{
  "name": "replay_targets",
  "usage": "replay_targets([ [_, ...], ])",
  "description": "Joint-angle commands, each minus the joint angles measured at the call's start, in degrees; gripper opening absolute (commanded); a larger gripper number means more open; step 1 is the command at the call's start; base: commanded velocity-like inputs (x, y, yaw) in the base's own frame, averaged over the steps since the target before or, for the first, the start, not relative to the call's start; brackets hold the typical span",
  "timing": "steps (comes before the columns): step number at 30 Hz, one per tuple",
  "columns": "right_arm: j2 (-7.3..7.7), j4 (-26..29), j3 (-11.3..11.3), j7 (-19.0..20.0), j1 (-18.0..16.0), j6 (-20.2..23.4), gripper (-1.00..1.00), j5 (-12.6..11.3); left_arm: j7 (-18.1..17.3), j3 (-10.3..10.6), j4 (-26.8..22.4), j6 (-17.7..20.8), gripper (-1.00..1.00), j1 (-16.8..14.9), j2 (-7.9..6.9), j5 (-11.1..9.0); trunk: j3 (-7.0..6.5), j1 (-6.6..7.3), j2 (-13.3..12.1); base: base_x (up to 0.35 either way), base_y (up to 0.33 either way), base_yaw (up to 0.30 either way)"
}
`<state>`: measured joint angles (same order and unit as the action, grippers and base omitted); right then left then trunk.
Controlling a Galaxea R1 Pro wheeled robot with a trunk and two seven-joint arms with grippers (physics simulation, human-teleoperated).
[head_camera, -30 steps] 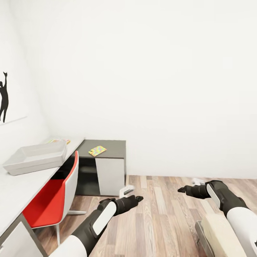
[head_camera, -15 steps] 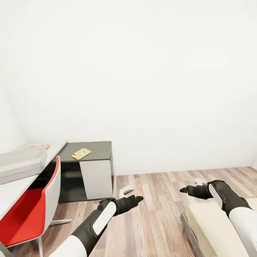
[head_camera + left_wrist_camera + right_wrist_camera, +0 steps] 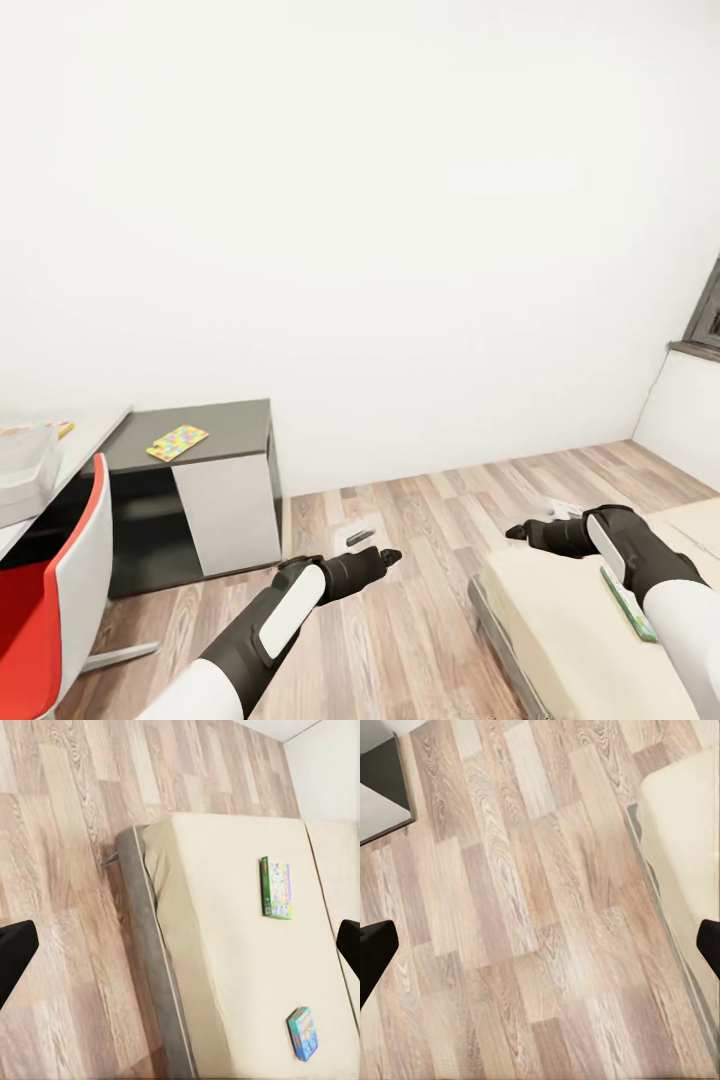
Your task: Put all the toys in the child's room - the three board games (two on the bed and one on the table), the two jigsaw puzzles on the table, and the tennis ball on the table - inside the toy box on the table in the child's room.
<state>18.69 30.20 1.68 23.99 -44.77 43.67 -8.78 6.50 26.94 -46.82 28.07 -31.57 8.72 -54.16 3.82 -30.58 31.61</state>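
One jigsaw puzzle (image 3: 177, 441) lies flat on the dark end of the table (image 3: 225, 425). The grey toy box (image 3: 22, 462) sits at the picture's left edge, with a colourful flat thing (image 3: 45, 428) behind it. On the beige bed (image 3: 225, 945) lie two board games, one green-edged (image 3: 275, 886) and one blue (image 3: 302, 1033). The green-edged game (image 3: 628, 603) also peeks out beside my right forearm. My left gripper (image 3: 388, 555) and right gripper (image 3: 512, 532) hang open over the floor, holding nothing. The tennis ball is out of view.
A red and white chair (image 3: 55, 600) stands at the desk on the left. Wood-plank floor (image 3: 420, 520) stretches between the desk and the bed (image 3: 570, 630). A dark window frame (image 3: 705, 315) is on the right wall. A white wall faces me.
The camera has swung right: the desk, chair and toy box slid towards the left edge, and more of the bed and the window came into view. Both arms hold the same pose.
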Motion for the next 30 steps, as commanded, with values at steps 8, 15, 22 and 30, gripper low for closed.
replay_targets([
  [8,0.34,0.0,1.5,-0.1,0.0,0.4,1.00,-0.3,0.6,-0.1,-0.1,0.2,1.00,-0.1,-0.02,-0.7,1.56,-1.79,3.3,0.000,0.000,-0.291],
  [15,1.12,0.0,2.5,-0.1,-0.1,0.4,1.00,-0.3,0.6,-0.2,0.1,0.2,1.00,-0.1,-0.03,-0.7,2.82,-3.33,6.1,0.000,0.000,-0.291],
  [22,1.92,0.0,3.0,-0.2,-0.1,0.5,1.00,-0.3,0.7,-0.1,0.2,0.2,1.00,-0.1,-0.02,-0.6,4.07,-4.86,9.0,0.000,0.000,-0.291],
  [30,2.37,0.1,3.2,-0.2,-0.1,0.5,1.00,-0.3,0.7,-0.1,0.3,0.2,1.00,-0.1,-0.02,-0.6,5.51,-6.62,12.2,0.000,0.000,-0.291],
])
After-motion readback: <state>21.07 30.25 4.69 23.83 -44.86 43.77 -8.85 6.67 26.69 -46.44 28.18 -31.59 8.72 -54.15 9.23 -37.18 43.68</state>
